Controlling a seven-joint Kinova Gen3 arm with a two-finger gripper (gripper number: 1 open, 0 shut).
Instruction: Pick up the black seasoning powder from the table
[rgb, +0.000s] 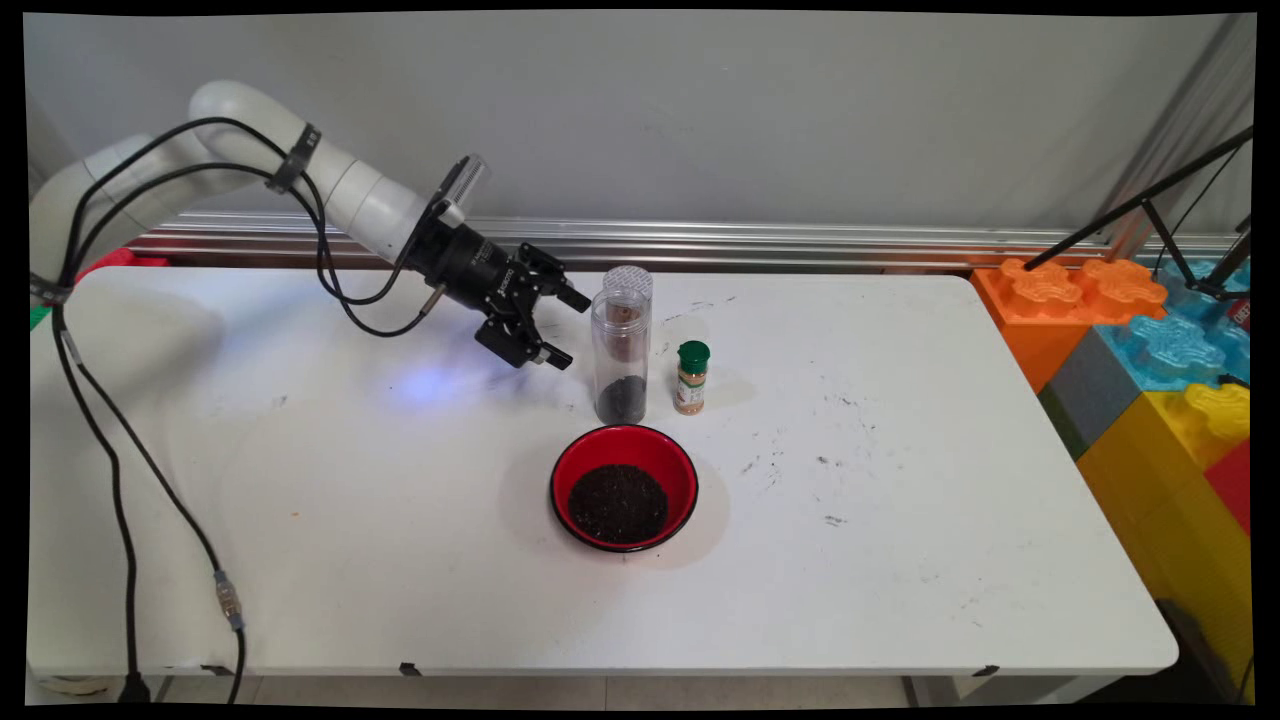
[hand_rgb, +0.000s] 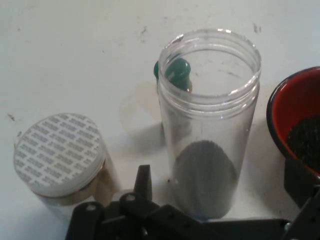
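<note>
While my pincer (rgb: 556, 325) hangs spread and empty just left of the open clear jar (rgb: 620, 355), dark grains low inside, I judge a level, centred squeeze wisest, clear of 1 sealed jar (hand_rgb: 57, 152) behind and red bowl (rgb: 624, 487).

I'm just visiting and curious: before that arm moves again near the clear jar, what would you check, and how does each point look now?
1. Gripper open and holding nothing: ok.
2. Clear jar upright, lid off, dark grains at its bottom: ok.
3. Sealed jar behind it standing: ok.
4. Green-capped spice bottle upright, apart from the clear jar: ok.
5. Red bowl of dark grains sits flat: ok.
6. Gripper's clearance from the clear jar: cannot tell.
</note>
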